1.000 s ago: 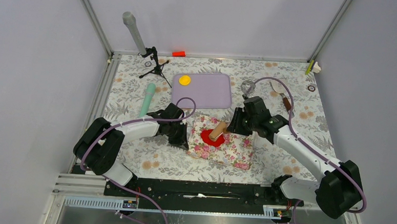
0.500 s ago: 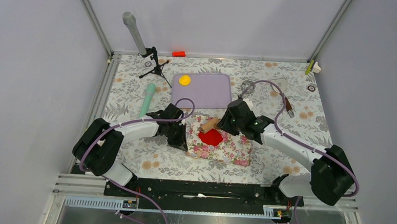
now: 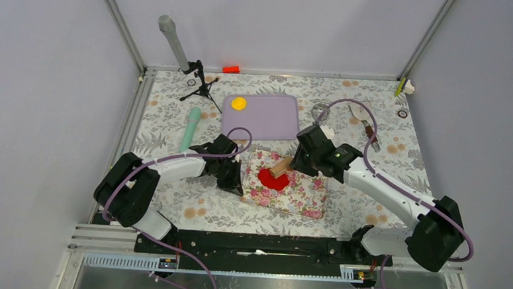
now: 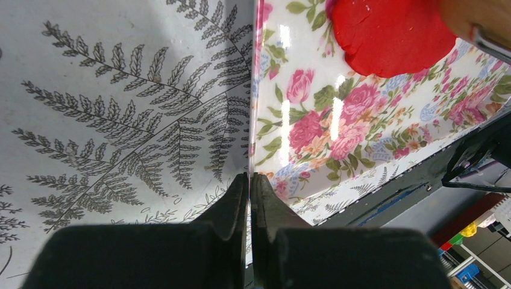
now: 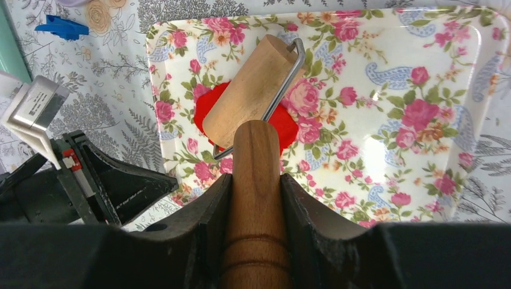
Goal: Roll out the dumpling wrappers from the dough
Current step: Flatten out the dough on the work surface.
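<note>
Both arms reach inward: left pincer (image 4: pixel 249 180), jaws pressed together, low at the floral tray's (image 5: pixel 422 72) left edge; right pincer (image 5: pixel 256 180) over its right side, clamping the roller handle (image 5: pixel 256 144)

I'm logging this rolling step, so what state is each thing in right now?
dough: flattened red sheet on the floral tray
roller: drum resting on the dough
floral tray: flat, rim clamped
yellow wrapper: flat disc on the purple tray
left end effector: shut on the floral tray's rim
right end effector: shut on the roller's handle

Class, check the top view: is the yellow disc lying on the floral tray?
No, the yellow disc lies on the lilac tray.
</note>
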### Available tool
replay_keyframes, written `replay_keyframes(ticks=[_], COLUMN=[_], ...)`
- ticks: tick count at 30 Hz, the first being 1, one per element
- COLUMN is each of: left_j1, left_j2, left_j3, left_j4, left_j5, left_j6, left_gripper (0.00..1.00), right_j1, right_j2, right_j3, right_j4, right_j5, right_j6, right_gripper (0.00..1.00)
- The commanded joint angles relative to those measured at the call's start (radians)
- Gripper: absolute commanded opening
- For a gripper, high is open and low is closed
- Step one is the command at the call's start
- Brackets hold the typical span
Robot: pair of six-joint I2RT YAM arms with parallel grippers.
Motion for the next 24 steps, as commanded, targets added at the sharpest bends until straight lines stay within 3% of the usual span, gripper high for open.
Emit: replay_keyframes(ticks=[1, 7, 11, 18, 24], left_j1=[0.000, 0.000, 0.000, 0.000, 0.000], left_j2=[0.022, 0.034, 0.030, 0.034, 0.033], left_j3=[-0.010, -0.010, -0.010, -0.004, 0.000], left_j4=[0.015, 0.032, 0.023, 0.022, 0.019], left_j5=[-0.023, -0.011, -0.013, -0.006, -0.024], left_j6=[-0.034, -0.034, -0.021, -0.019, -0.039], left_gripper=[0.00, 0.00, 0.00, 0.00, 0.00], right_j1=[0.022, 0.029, 0.030, 0.030, 0.030], right_j2=[-0.064, -0.042, 0.002, 0.028, -0.012], right_j3=[0.065, -0.125, -0.190, -0.197, -0.070], right_j4=[-0.119, 0.023, 0.024, 0.047, -0.031], right_j5=[0.064, -0.035, -0.038, -0.019, -0.018], right_j6=[0.013, 0.094, 0.125, 0.112, 0.044], right_gripper=[0.00, 0.00, 0.00, 0.00, 0.00])
